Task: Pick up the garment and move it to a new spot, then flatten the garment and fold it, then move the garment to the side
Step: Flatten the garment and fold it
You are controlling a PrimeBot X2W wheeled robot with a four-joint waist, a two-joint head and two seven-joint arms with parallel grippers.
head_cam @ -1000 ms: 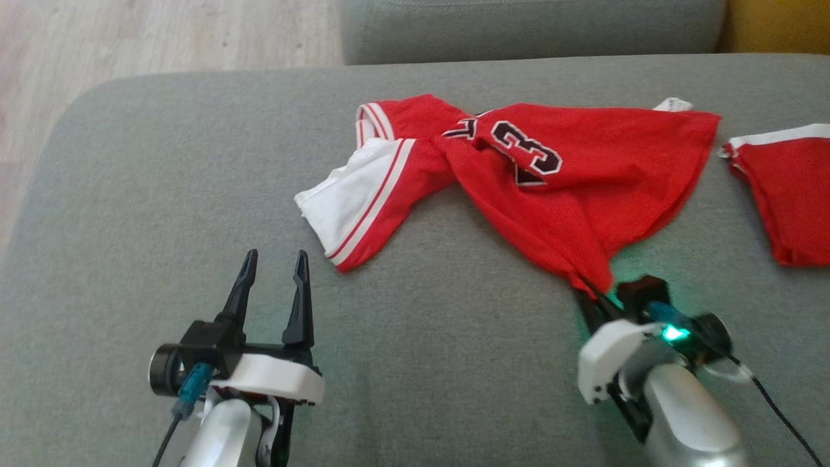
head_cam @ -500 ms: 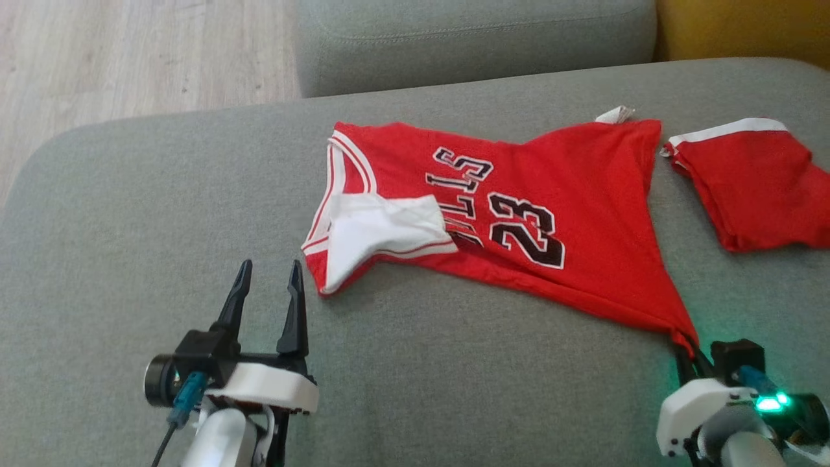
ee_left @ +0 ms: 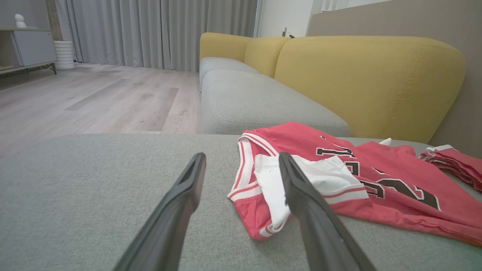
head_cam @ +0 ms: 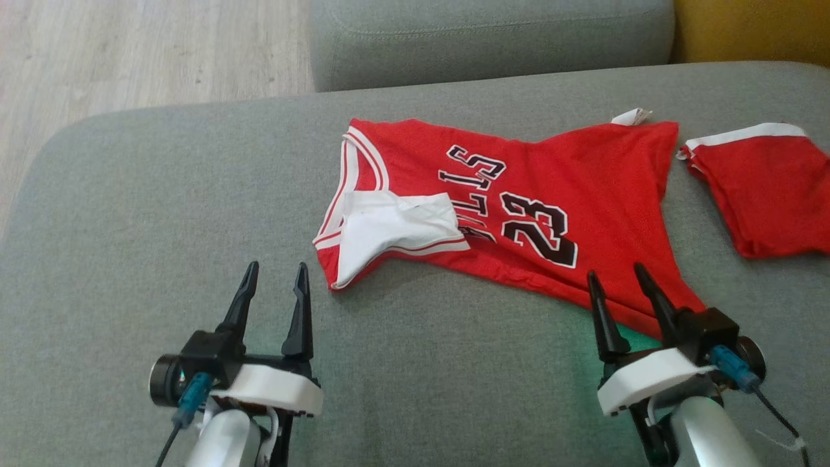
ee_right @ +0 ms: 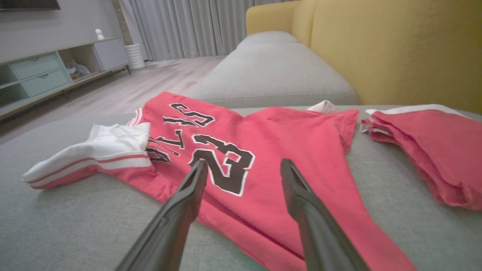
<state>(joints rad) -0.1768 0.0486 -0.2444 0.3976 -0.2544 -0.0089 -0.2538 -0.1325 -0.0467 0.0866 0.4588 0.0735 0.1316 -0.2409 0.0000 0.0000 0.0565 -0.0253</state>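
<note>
Both grippers are seen at the bottom of the frame, jaws spread, nothing held: left gripper (head_cam: 277,266) lower left, right gripper (head_cam: 615,270) lower right. The right one's fingertips are moving above the near side edge of the jersey (head_cam: 551,188), so that edge could get snagged and dragged into a crease. The jersey is spread mid-frame on the sofa seat (head_cam: 162,214). Its flipped white flap (head_cam: 395,227), just beyond the left gripper, could get folded in crooked if left unflattened.
</note>
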